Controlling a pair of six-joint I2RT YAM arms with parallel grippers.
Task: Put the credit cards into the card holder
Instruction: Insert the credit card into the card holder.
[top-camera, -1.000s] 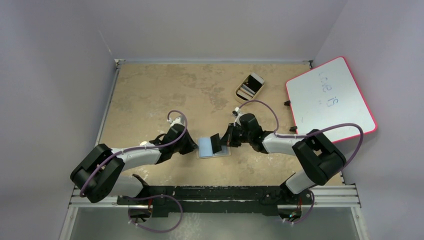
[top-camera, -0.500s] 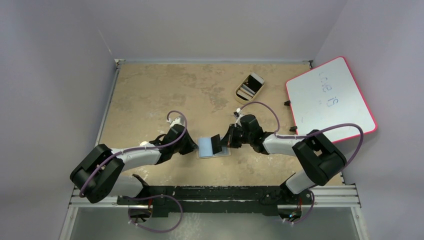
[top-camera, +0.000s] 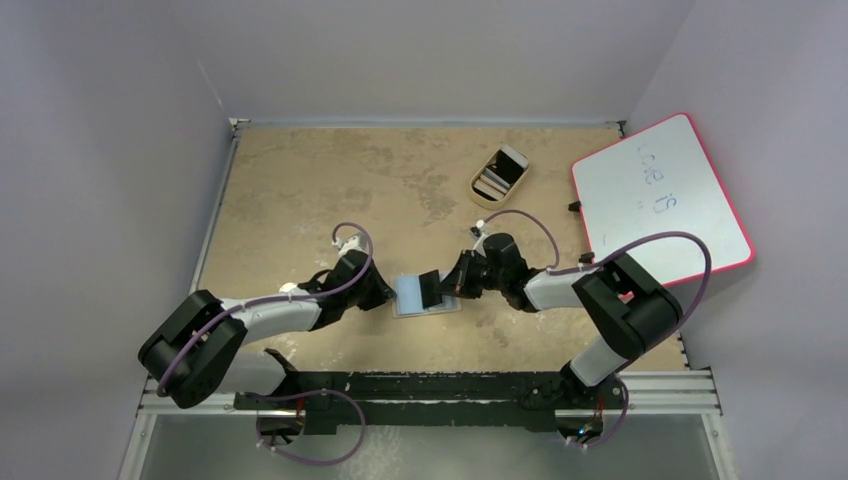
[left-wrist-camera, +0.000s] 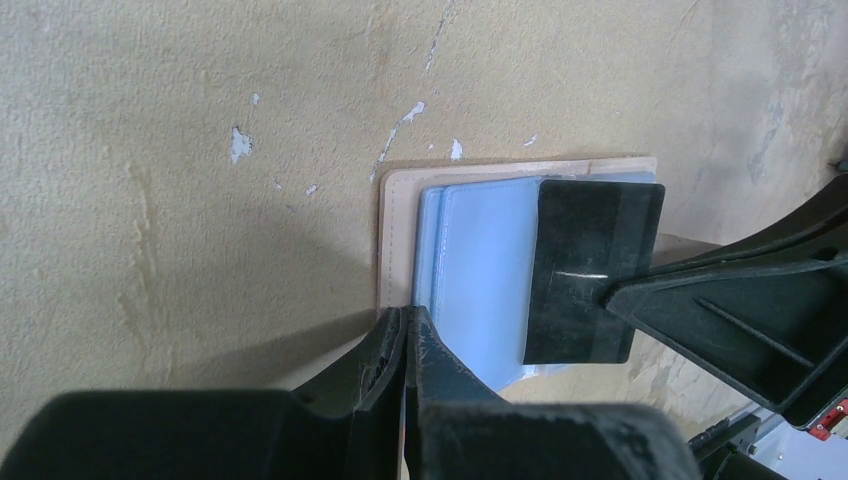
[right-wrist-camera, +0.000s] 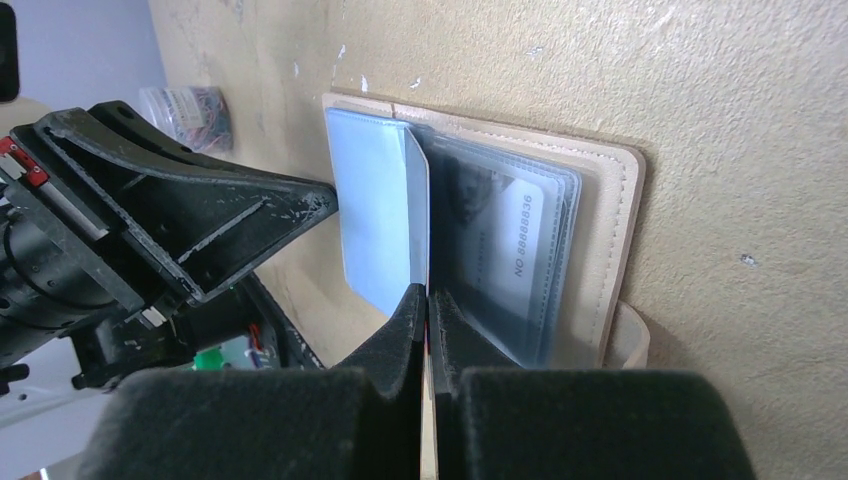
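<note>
Pale lilac walls enclose a mottled tan surface (top-camera: 300, 200) in the top view. At its far right a red-rimmed whiteboard (top-camera: 660, 195) is seen, its writing too small to be read, and beside it a tan oval tray (top-camera: 478, 183) whose contents are hard to make out. The card holder (top-camera: 440, 308) is laid open near the middle of the surface, between the two arms. Much of it is covered by the left jaws on one side and the right jaws on the other. Its sleeves are shown as a pale blue patch on its left half, and a thin leaf (top-camera: 432, 288), dark from here, is raised just beside them.

From the left wrist, the left jaws are seen pressed together with no gap, their tips set against the near edge of the card holder where the tan border meets the pale blue sleeves. Whether anything is caught between them cannot be told. Two pale blue layers are seen, slightly offset and lying flat. The thin leaf stands over their right part and hides the holder's other half.

From the right wrist, the right jaws are pinched tight on the thin leaf, which is seen edge-on rising from between the tips. To its right a translucent sleeve (right-wrist-camera: 500, 240) covers a numbered card, only partly legible. A stitched tan border and a snap tab (right-wrist-camera: 628, 345) are visible. The left jaws are cut off at the left.
</note>
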